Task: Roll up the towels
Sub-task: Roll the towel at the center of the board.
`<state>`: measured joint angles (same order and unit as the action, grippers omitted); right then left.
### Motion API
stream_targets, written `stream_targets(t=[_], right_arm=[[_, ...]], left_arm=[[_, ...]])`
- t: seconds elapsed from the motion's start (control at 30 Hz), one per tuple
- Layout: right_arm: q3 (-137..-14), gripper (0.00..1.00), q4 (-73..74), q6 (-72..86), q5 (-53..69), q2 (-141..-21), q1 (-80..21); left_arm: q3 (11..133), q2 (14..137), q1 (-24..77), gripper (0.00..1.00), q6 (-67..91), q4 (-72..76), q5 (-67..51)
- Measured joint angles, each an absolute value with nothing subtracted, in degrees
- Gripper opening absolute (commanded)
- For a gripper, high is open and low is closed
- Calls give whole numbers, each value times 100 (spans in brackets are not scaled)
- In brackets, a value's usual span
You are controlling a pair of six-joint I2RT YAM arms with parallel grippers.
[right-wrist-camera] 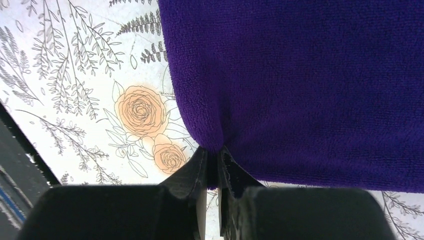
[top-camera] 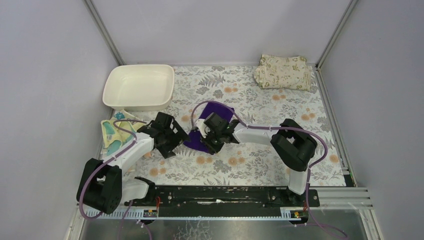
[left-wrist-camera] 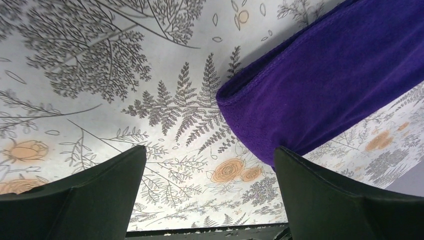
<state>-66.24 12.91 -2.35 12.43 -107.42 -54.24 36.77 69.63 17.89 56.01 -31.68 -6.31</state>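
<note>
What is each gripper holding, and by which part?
Right gripper pinches the plain dark purple terry towel at a corner; left gripper, open, holds nothing.

The purple towel (right-wrist-camera: 310,90) is fuzzy matt cloth.

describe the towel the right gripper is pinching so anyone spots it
At the middle of the floral table, near the white dish, lies the purple towel, its edge in the right gripper. It alone is plain and dark; the yellow towel is patterned.

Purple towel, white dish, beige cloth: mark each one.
Purple towel (right-wrist-camera: 310,75), right wrist view, middle of its flat face.
White dish (top-camera: 139,86), top view, bare inner floor.
Beige cloth (top-camera: 282,71), top view, centre of the folded pile.
</note>
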Motion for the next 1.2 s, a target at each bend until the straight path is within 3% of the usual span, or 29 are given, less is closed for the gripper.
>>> stream_targets(t=[0.3, 0.47, 0.73, 1.0, 1.2], right_arm=[[-6462, 9, 965, 266, 1754, -10744, -5229], [-6368, 9, 755, 421, 1874, -10742, -5223], [-6224, 9, 515, 582, 1962, -10696, -5216], [-6086, 8, 349, 716, 2049, -10634, -5216], [-5994, 8, 257, 760, 2067, -10573, -5216]], left_arm=[[3752, 7728, 2185, 79, 6018, -3109, -513], [3979, 8071, 2250, 76, 6176, -3026, -427], [4233, 8458, 2298, 51, 6361, -2908, -325], [4372, 8650, 2322, 39, 6473, -2919, -73], [4700, 8982, 2346, 20, 6453, -2965, 185]])
